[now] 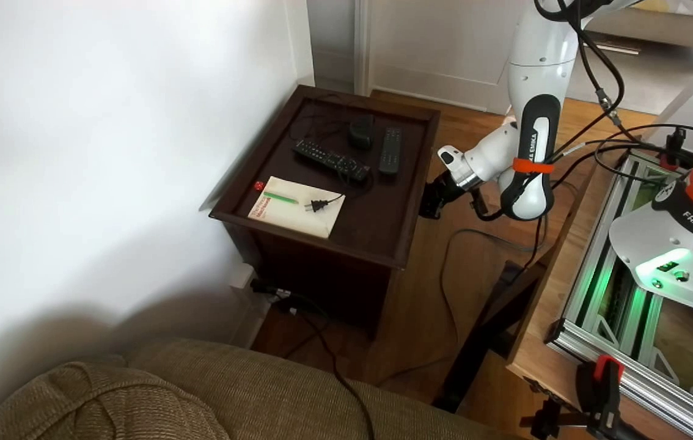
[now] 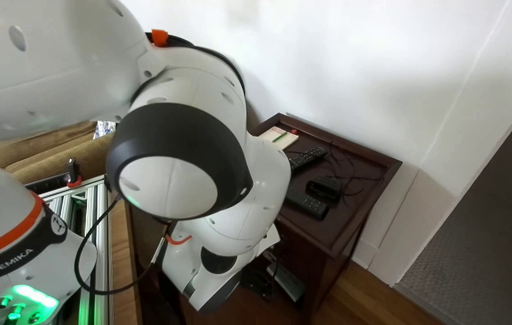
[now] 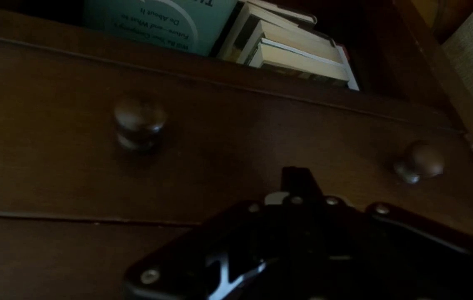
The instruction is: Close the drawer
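The drawer (image 3: 220,137) shows in the wrist view as a dark brown wooden front with two round knobs, the first knob (image 3: 139,123) at left and the second knob (image 3: 422,160) at right. Its front looks about flush with the surrounding frame; its inside is hidden. My gripper (image 3: 297,171) is shut and empty, its tips pointing at the drawer front between the knobs; I cannot tell whether they touch. In an exterior view the gripper (image 1: 432,205) is beside the end table (image 1: 377,235), and no drawer sticks out past the tabletop edge there.
Remotes (image 1: 331,160), a dark device (image 1: 361,132), a booklet (image 1: 316,220) and a cable plug lie on the tabletop. Books (image 3: 299,46) stand in the open shelf below the drawer. A couch (image 1: 200,391) and a wall (image 1: 108,122) flank the table. A pale item (image 2: 285,282) shows under the tabletop.
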Controlling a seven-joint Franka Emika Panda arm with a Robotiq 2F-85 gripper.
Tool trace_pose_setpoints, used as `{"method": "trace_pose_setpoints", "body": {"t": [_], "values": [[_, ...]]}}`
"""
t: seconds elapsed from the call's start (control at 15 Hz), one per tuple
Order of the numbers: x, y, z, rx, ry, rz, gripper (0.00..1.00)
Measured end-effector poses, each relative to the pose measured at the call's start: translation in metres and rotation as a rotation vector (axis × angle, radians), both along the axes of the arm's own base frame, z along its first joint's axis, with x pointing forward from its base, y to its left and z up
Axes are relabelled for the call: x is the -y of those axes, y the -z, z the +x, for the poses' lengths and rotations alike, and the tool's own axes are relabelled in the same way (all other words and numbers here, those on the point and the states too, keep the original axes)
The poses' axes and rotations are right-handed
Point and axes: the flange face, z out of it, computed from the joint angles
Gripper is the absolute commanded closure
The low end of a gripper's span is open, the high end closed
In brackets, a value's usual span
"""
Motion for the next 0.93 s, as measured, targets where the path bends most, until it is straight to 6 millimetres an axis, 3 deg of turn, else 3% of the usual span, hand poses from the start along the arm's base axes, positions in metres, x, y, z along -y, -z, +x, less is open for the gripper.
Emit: {"method": "trace_pose_setpoints", "body": {"t": [0.27, 0.53, 0.93], "values": [[-0.001, -0.014, 0.005, -0.046, 0.023, -0.047, 1.0], [-0.003, -0.052, 0.011, -0.084, 0.037, -0.101, 1.0], [0.011, -0.097, 0.019, -0.197, 0.045, -0.252, 1.0]]}}
